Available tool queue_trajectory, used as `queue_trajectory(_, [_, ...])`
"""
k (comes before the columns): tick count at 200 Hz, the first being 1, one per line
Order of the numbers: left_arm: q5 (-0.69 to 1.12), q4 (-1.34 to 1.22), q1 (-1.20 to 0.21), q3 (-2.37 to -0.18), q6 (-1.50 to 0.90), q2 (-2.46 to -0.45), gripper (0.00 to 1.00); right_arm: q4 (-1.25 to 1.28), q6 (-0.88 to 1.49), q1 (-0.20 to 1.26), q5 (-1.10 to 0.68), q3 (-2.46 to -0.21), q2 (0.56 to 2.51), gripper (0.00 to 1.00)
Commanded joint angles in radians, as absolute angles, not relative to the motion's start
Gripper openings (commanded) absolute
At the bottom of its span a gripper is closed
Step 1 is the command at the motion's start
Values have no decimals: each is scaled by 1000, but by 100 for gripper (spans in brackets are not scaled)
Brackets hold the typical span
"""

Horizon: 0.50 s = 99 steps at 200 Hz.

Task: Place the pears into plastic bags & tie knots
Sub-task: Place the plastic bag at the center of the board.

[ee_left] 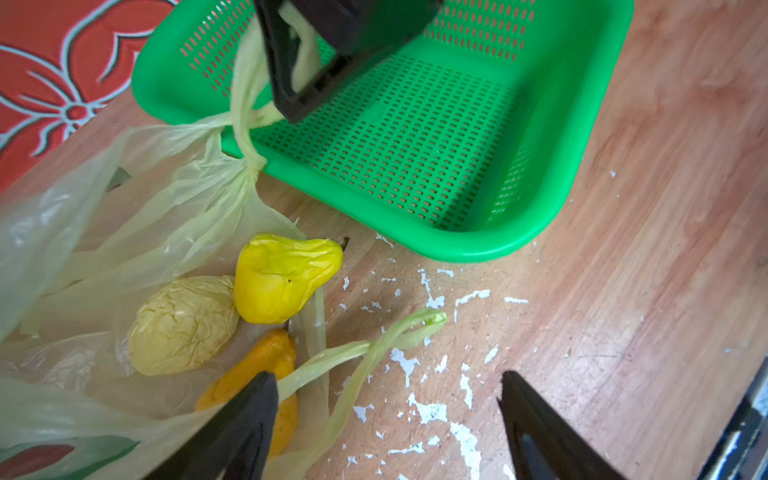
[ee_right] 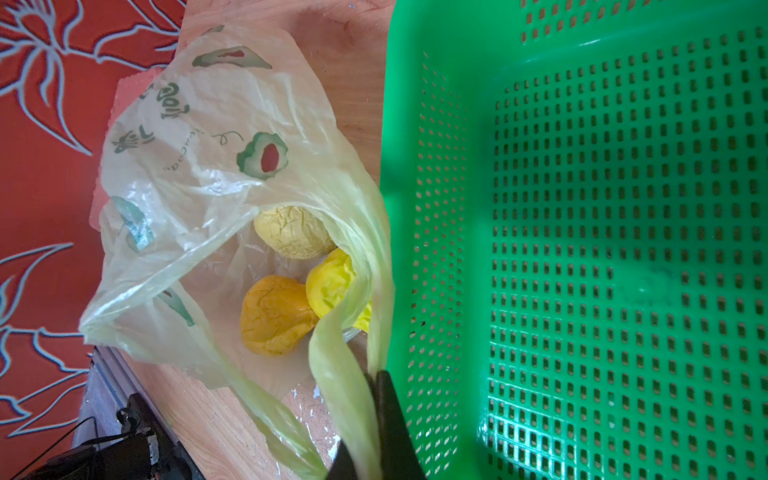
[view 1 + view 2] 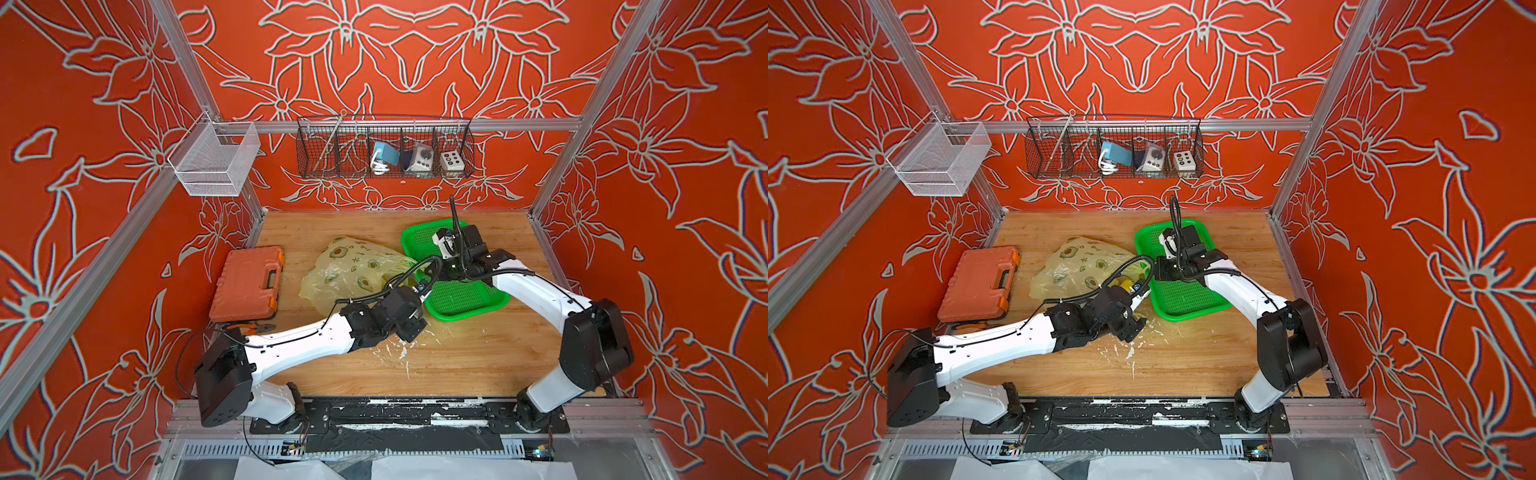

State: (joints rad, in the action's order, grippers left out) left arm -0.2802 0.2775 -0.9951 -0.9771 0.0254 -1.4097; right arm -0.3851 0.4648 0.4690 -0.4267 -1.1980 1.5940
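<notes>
The plastic bag (image 3: pixel 353 266) lies on the wooden table with its mouth toward the green basket (image 3: pixel 461 299). Three pears sit in the open mouth: a bright yellow pear (image 1: pixel 286 278), a pale one (image 1: pixel 183 324) and an orange one (image 1: pixel 257 374). My right gripper (image 2: pixel 376 386) is shut on one bag handle (image 1: pixel 245 95), holding it taut above the basket's rim. My left gripper (image 1: pixel 388 399) is open over the table by the bag's mouth. The other handle (image 1: pixel 374 349) lies loose beside its left finger (image 1: pixel 249 415). Nothing sits between its fingers.
An orange tool case (image 3: pixel 249 282) lies left of the bag, with pliers (image 3: pixel 249 328) at its near edge. White flecks (image 1: pixel 432 411) speckle the table near the basket. A black wire rack (image 3: pixel 384 147) and a white mesh basket (image 3: pixel 216 160) hang on the walls.
</notes>
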Motion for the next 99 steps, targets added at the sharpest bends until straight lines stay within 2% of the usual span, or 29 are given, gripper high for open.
queue_trajectory(1, [-349, 256, -1009, -957, 105, -1446, 83, -367, 480, 462, -428, -1198, 1583, 0])
queue_trajectory(83, [-518, 153, -1011, -937, 207, -1586, 83, -364, 486, 460, -435, -1212, 1594, 0])
queue_trajectory(99, [-532, 143, -1011, -939, 221, -1624, 78, -363, 487, 460, -438, -1212, 1594, 0])
